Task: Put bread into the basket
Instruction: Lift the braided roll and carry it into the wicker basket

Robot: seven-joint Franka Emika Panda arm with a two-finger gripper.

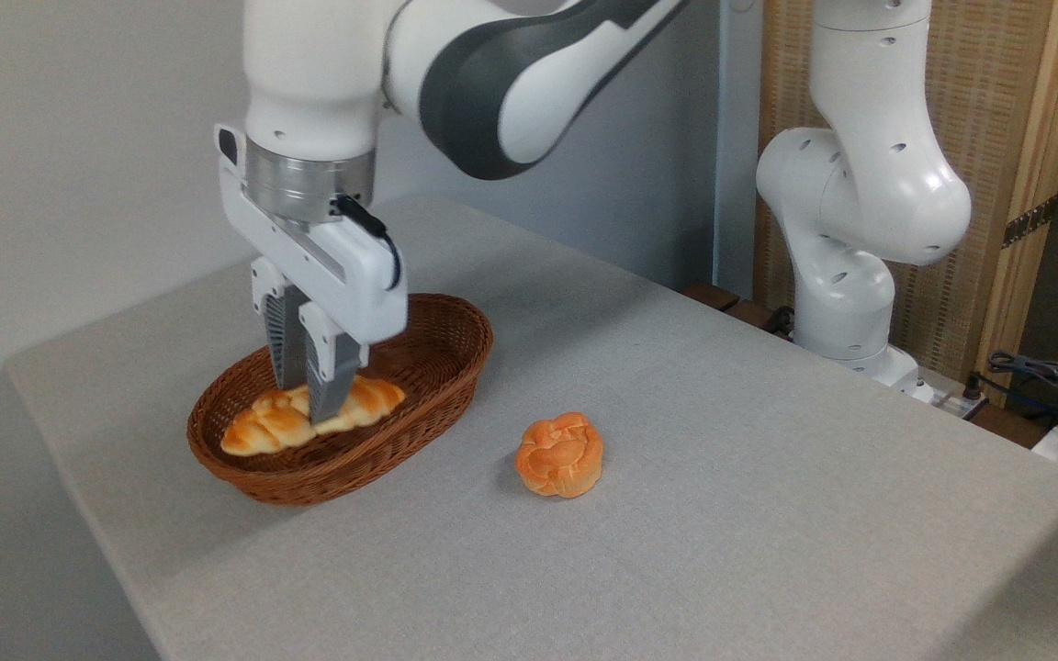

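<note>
1. The bread [276, 424] is a long braided loaf with a glossy golden-orange crust and paler seams. It is in the claw, within the outline of the basket [437, 367], lengthwise along the oval, with one pointed end toward the left rim and the other toward the basket's middle. Whether it rests on the basket floor or hangs above it cannot be told
2. The claw [309, 404] points down at a slight tilt over the basket. Its two fingers [327, 381] stand close together and press on the loaf at about its middle, one on each side, so the claw is nearly closed and has hold of the bread
3. The basket is oval, shallow, woven of reddish-brown wicker with a thick braided rim. It stands on the table [722, 514] toward the left and far side
4. A small round flower-shaped orange bun [559, 454] stands on the table to the right of the basket, near it but not touching
5. The table carries a plain light-grey covering
6. The white and dark-grey arm [492, 83] comes in from the upper right and bends down over the basket; its base column [860, 211] stands at the table's far right edge
7. Behind the base stands a wooden-framed woven screen [997, 138], and cables [1043, 376] lie at the far right
</note>
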